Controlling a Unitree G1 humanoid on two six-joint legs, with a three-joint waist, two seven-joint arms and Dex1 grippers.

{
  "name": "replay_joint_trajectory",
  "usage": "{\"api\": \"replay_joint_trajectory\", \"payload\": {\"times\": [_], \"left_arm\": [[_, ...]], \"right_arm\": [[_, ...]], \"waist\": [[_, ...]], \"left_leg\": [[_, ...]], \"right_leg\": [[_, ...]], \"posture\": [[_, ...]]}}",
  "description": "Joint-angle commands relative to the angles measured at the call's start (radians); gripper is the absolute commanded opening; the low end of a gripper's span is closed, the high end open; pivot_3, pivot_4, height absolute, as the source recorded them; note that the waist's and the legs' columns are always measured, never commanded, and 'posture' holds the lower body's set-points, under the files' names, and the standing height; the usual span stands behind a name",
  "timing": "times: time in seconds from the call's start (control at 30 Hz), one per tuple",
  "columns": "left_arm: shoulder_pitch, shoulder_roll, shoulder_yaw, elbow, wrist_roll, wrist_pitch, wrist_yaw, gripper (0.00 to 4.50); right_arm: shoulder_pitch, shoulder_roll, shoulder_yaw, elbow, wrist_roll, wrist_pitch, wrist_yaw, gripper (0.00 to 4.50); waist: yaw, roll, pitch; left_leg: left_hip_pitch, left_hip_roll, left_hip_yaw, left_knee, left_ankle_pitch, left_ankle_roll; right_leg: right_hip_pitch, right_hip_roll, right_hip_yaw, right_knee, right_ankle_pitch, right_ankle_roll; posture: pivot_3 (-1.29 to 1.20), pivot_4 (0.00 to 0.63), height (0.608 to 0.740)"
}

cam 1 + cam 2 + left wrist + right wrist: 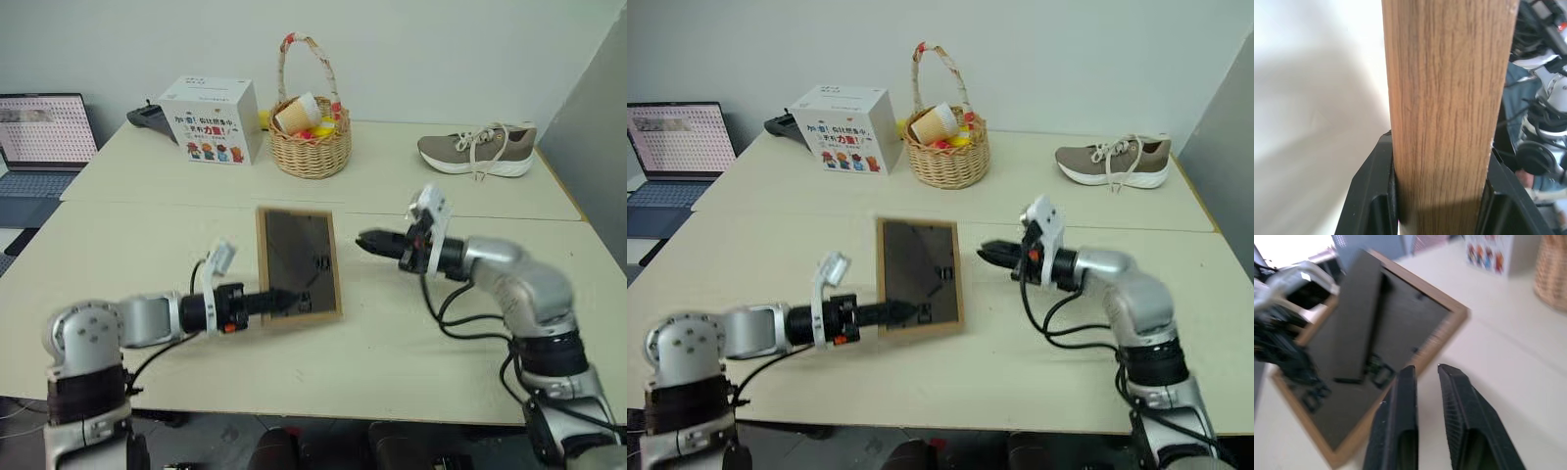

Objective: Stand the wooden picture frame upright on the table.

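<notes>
Here the wooden picture frame (299,264) is sitting near the middle of the table (147,245), lifted at a tilt with its dark back and stand flap facing up. The left gripper (282,298) is reaching in from eight o'clock and clamping the frame's lower left edge, its two black fingers (1374,196) pressing either side of the wood. The right gripper (364,241) is hovering at three o'clock of the frame, just apart from it, fingers slightly parted and holding nothing.
</notes>
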Motion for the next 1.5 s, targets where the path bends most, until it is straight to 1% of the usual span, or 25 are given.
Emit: {"api": "replay_joint_trajectory", "payload": {"times": [0.03,0.13,0.17,0.27,0.33,0.43,0.57,0.7,0.8,0.93,1.03,1.07,1.1,1.13,1.17,1.2,1.23,1.27,1.33,1.37,1.43,1.5], "left_arm": [[-0.054,0.094,-0.094,-0.016,0.03,-0.072,-0.179,1.29],[-0.08,0.151,-0.17,-0.018,0.09,-0.143,-0.275,1.29],[-0.091,0.157,-0.188,-0.007,0.107,-0.163,-0.294,1.29],[-0.114,0.16,-0.224,0.017,0.149,-0.212,-0.334,1.29],[-0.116,0.161,-0.247,0.016,0.169,-0.23,-0.352,1.29],[-0.125,0.156,-0.255,0.025,0.177,-0.235,-0.365,1.29],[-0.135,0.153,-0.266,0.035,0.192,-0.242,-0.376,1.29],[-0.142,0.152,-0.271,0.044,0.201,-0.241,-0.389,1.29],[-0.133,0.158,-0.269,0.05,0.205,-0.235,-0.4,1.29],[-0.121,0.159,-0.267,0.046,0.204,-0.229,-0.401,1.29],[-0.108,0.154,-0.261,0.036,0.197,-0.222,-0.394,1.29],[-0.103,0.152,-0.255,0.033,0.189,-0.215,-0.391,1.29],[-0.1,0.151,-0.254,0.031,0.187,-0.209,-0.388,1.29],[-0.095,0.151,-0.251,0.028,0.183,-0.202,-0.384,1.29],[-0.093,0.148,-0.243,0.031,0.172,-0.186,-0.378,1.29],[-0.094,0.143,-0.232,0.039,0.159,-0.168,-0.371,1.29],[-0.097,0.138,-0.222,0.046,0.146,-0.151,-0.365,1.29],[-0.106,0.13,-0.204,0.057,0.126,-0.125,-0.357,1.29],[-0.129,0.108,-0.17,0.082,0.091,-0.076,-0.333,1.29],[-0.145,0.095,-0.151,0.102,0.073,-0.043,-0.314,1.29],[-0.169,0.073,-0.119,0.131,0.044,0.004,-0.287,1.29],[-0.188,0.051,-0.086,0.146,0.019,0.045,-0.264,1.29]], "right_arm": [[-0.095,-0.01,-0.055,0.02,0.126,0.098,0.037,1.75],[-0.153,0.009,-0.042,0.058,0.146,0.109,0.038,2.52],[-0.166,0.02,-0.028,0.07,0.14,0.097,0.039,2.69],[-0.185,0.052,0.004,0.088,0.132,0.075,0.043,3.33],[-0.19,0.078,0.025,0.084,0.126,0.064,0.037,3.83],[-0.196,0.107,0.064,0.084,0.093,0.035,0.019,4.43],[-0.181,0.129,0.093,0.058,0.094,0.027,0.015,4.49],[-0.163,0.134,0.075,-0.003,0.16,0.076,0.017,4.49],[-0.136,0.082,0.012,-0.059,0.261,0.16,0.038,4.49],[-0.091,-0.001,-0.065,-0.073,0.339,0.213,0.045,4.49],[-0.063,-0.056,-0.115,-0.07,0.343,0.212,0.024,4.49],[-0.049,-0.078,-0.114,-0.075,0.307,0.173,0.02,4.49],[-0.026,-0.107,-0.096,-0.07,0.214,0.062,0.026,4.49],[-0.001,-0.133,-0.065,-0.059,0.09,-0.098,0.028,4.49],[0.024,-0.161,-0.021,-0.026,-0.067,-0.317,0.025,4.49],[0.042,-0.194,0.024,0.035,-0.238,-0.575,-0.001,4.49],[0.051,-0.218,0.057,0.103,-0.372,-0.803,-0.027,4.49],[0.052,-0.248,0.09,0.176,-0.515,-1.04,-0.086,4.49],[0.034,-0.279,0.131,0.314,-0.717,-1.424,-0.2,4.49],[0.017,-0.299,0.155,0.372,-0.847,-1.608,-0.293,4.49],[-0.014,-0.283,0.163,0.47,-0.946,-1.797,-0.392,4.49],[-0.06,-0.259,0.175,0.553,-1.072,-1.897,-0.521,4.49]], "waist": [[-0.002,0.0,0.001],[-0.007,0.0,0.001],[-0.008,0.0,0.001],[-0.008,0.0,0.001],[-0.008,0.0,0.001],[-0.008,0.0,0.001],[-0.008,0.0,0.001],[-0.008,0.0,0.001],[-0.008,0.0,0.001],[-0.005,0.0,0.001],[-0.005,0.0,0.001],[-0.005,0.0,0.001],[-0.005,0.0,0.001],[-0.005,0.0,0.001],[-0.005,0.0,0.002],[-0.005,0.0,0.002],[-0.006,-0.001,0.002],[-0.007,-0.001,0.002],[-0.009,-0.002,0.004],[-0.01,-0.003,0.005],[-0.014,-0.004,0.006],[-0.019,-0.005,0.006]], "left_leg": [[0.0,0.0,0.001,-0.001,0.0,0.0],[0.0,0.0,0.002,-0.003,0.0,0.0],[0.0,0.0,0.002,-0.003,0.0,0.0],[0.0,0.0,0.002,-0.003,0.0,0.0],[0.0,0.0,0.003,-0.003,0.0,0.001],[-0.001,0.0,0.003,-0.003,0.0,0.001],[-0.001,0.001,0.003,-0.003,0.0,0.001],[-0.001,0.001,0.003,-0.003,0.0,0.001],[-0.001,0.001,0.002,-0.003,0.0,0.0],[-0.001,0.0,0.003,-0.003,0.0,0.001],[-0.001,0.0,0.002,-0.003,0.0,0.001],[-0.001,0.0,0.003,-0.003,0.0,0.001],[-0.001,0.0,0.003,-0.003,0.0,0.001],[-0.001,0.0,0.003,-0.003,0.0,0.001],[-0.001,0.0,0.003,-0.003,0.0,0.001],[-0.001,0.0,0.003,-0.003,0.0,0.001],[-0.001,0.0,0.003,-0.003,0.0,0.001],[-0.001,0.0,0.004,-0.003,0.0,0.001],[-0.001,-0.001,0.008,-0.003,0.0,0.001],[-0.001,-0.001,0.008,-0.003,0.0,0.001],[-0.001,0.0,0.009,-0.003,0.0,0.001],[-0.001,0.001,0.008,-0.003,0.001,0.0]], "right_leg": [[0.0,-0.001,0.001,-0.001,0.0,0.0],[-0.003,-0.001,0.002,0.001,0.0,0.0],[-0.003,-0.001,0.002,0.001,0.0,0.0],[-0.003,0.0,0.001,0.002,0.0,0.0],[-0.003,0.0,0.002,0.002,0.0,0.0],[-0.004,0.0,0.002,0.001,0.0,0.0],[-0.005,0.0,0.002,0.001,0.0,0.0],[-0.005,0.0,0.002,0.002,0.0,0.0],[-0.005,0.0,0.001,0.002,0.0,0.0],[-0.005,0.0,0.001,0.001,0.0,0.0],[-0.005,0.0,0.002,0.002,0.0,0.0],[-0.005,0.0,0.002,0.002,0.0,0.0],[-0.005,0.0,0.002,0.002,0.0,0.0],[-0.005,0.0,0.002,0.002,0.0,0.0],[-0.005,0.0,0.002,0.001,0.0,0.0],[-0.005,0.0,0.002,0.001,0.0,0.0],[-0.005,0.001,0.002,0.001,0.0,0.0],[-0.005,0.001,0.002,0.001,0.0,0.0],[-0.005,0.0,0.001,0.001,0.0,0.001],[-0.005,0.0,0.002,0.001,0.0,0.001],[-0.005,0.0,0.002,0.001,0.0,0.001],[-0.006,0.0,0.002,0.002,0.0,0.0]], "posture": [[0.0,0.15,0.74],[0.0,0.15,0.74],[0.0,0.15,0.74],[0.0,0.15,0.74],[0.0,0.15,0.74],[0.0,0.15,0.74],[0.0,0.15,0.74],[0.0,0.15,0.74],[0.0,0.15,0.74],[0.0,0.15,0.74],[0.0,0.15,0.74],[0.0,0.15,0.74],[0.0,0.15,0.74],[0.0,0.15,0.74],[0.0,0.15,0.74],[0.0,0.15,0.74],[0.0,0.15,0.74],[0.0,0.15,0.74],[0.0,0.15,0.74],[0.0,0.15,0.74],[0.0,0.15,0.74],[0.0,0.15,0.74]]}}
